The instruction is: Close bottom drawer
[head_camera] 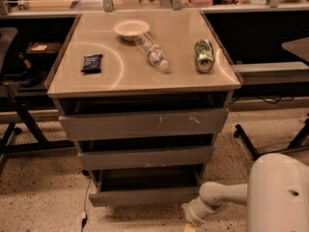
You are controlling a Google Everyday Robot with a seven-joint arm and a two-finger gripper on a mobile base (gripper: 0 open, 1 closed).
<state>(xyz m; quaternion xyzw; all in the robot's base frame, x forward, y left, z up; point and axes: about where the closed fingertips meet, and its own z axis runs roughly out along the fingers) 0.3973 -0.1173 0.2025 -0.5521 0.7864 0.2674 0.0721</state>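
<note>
The bottom drawer point(144, 196) is the lowest of three grey drawers in the cabinet. Its narrow plain front strip sticks out a little past the middle drawer front point(145, 157), with a dark gap above it. The top drawer front point(144, 123) carries pale scratches. My gripper point(189, 222) is low at the bottom edge of the view, just left of and in front of the bottom drawer's right corner. My white arm point(219, 195) reaches to it from the lower right.
The cabinet top point(183, 76) holds a white bowl point(131, 29), a lying plastic bottle point(152, 51), a green can point(203, 55) and a dark packet point(91, 63). Chair and table legs stand left point(24, 124) and right point(251, 141). A cable point(86, 204) hangs at the lower left.
</note>
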